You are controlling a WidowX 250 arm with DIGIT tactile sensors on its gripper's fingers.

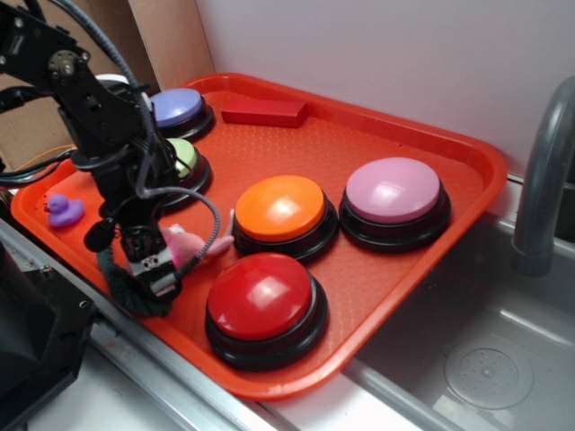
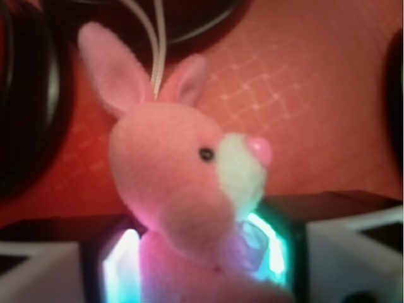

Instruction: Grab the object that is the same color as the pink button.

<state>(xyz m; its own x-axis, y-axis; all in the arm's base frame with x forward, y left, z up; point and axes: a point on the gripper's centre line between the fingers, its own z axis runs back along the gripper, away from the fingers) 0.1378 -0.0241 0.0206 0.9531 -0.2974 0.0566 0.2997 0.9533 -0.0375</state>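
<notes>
Bunny sits at the near-left of the orange tray, just left of the orange button and up-left of the red button. Tight spot: both button bases crowd it, and a dark green rope lies at the tray edge right under my arm. Purple duck is further left, well apart. Green button and purple button sit behind the arm, red block at the far edge. Pink button is on the right side, well apart from the toy.

Toy is fuzzy pink, two upright ears, black eye, white muzzle, pink nose, white cord loop from the head.

Gripper is closed on the bunny's body; wrist view shows both fingers pressed against it from either side, head sticking out past the tips.
</notes>
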